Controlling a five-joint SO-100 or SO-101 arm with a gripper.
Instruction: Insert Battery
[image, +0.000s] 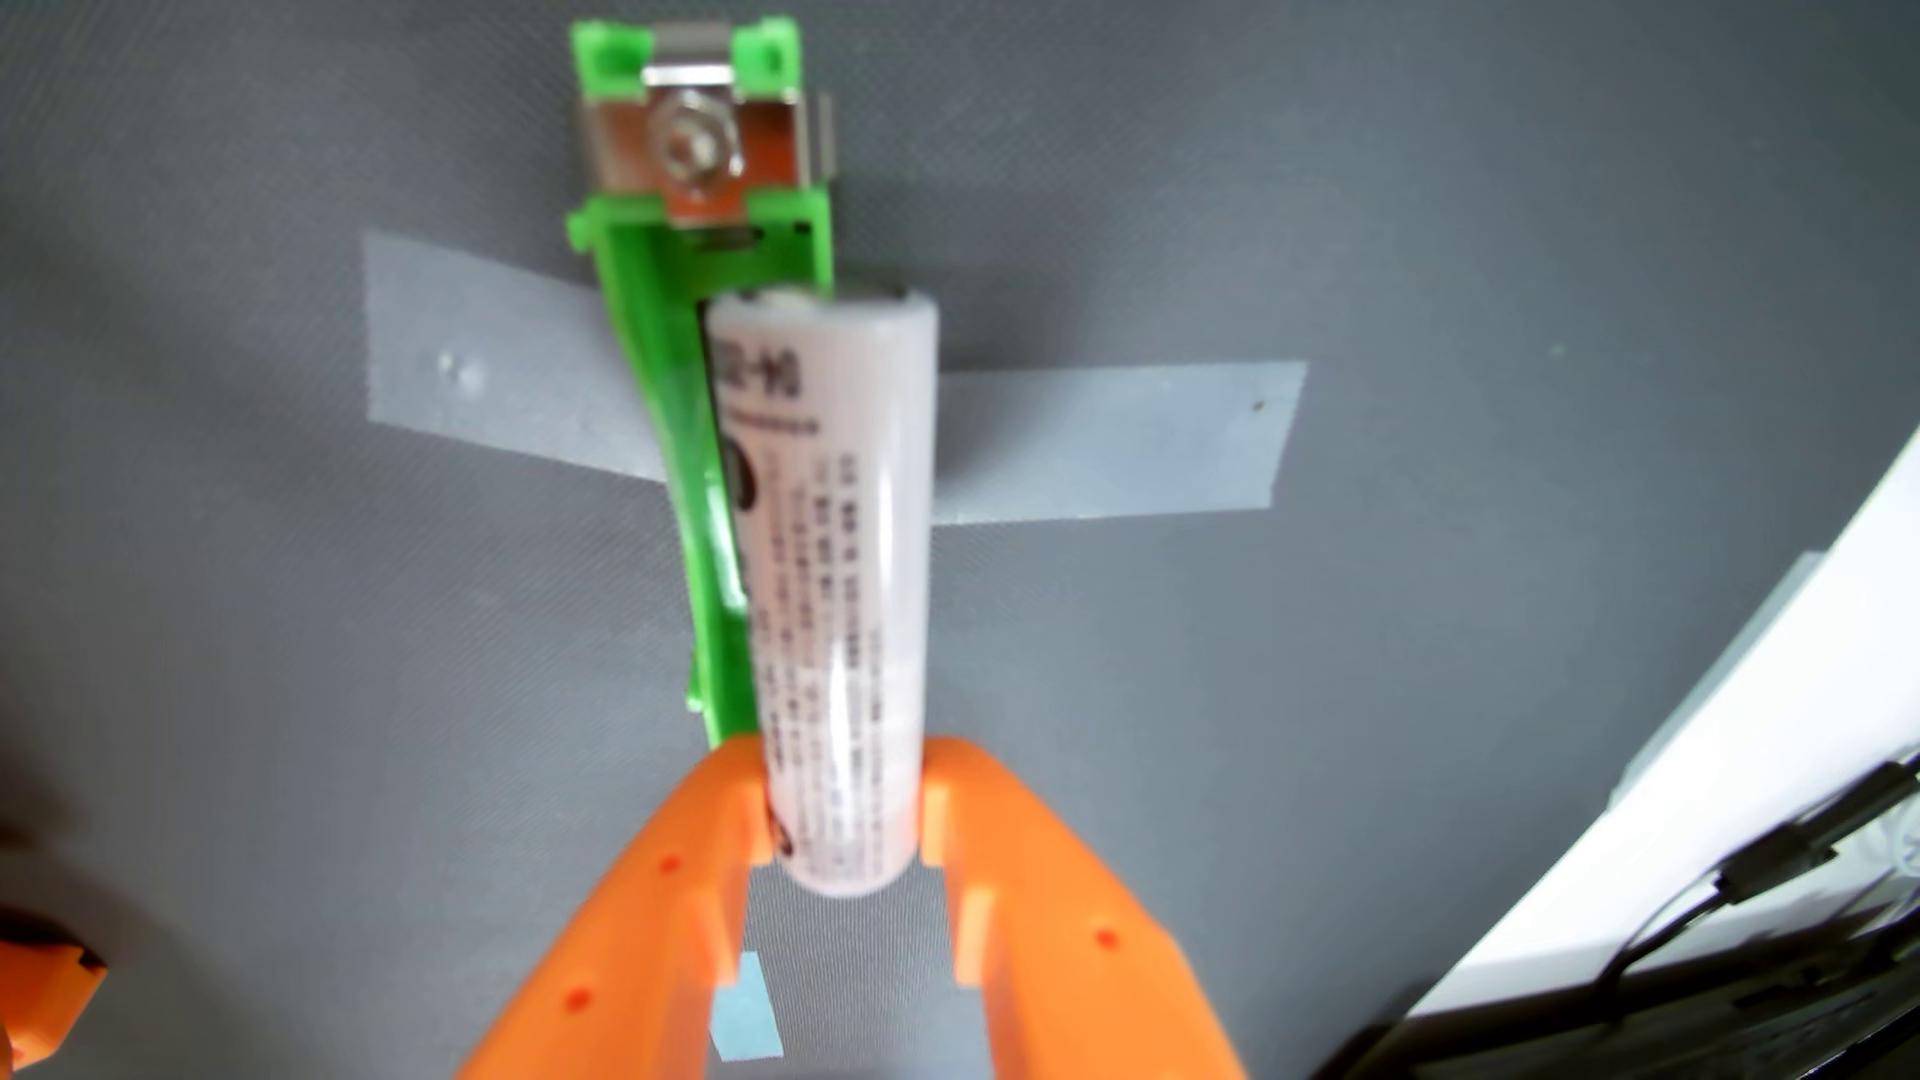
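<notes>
- In the wrist view, two orange fingers come in from the bottom edge and clench the lower end of a white battery.
- The battery is a long cylinder with small dark print on its side. It points away from the camera, toward the top of the picture.
- A green holder lies under and to the left of the battery. The battery covers most of the right side of the holder, and I cannot tell if it touches the holder or hangs above it.
- At the far end of the holder there is a shiny metal clip. The far end of the battery is near this clip but apart from it.
- A strip of pale tape goes across the holder, out to both sides, and sticks on the grey table.
- A small blue piece of tape shows between the fingers at the bottom.
- At the right lower corner there is a white board with black cables on it.
</notes>
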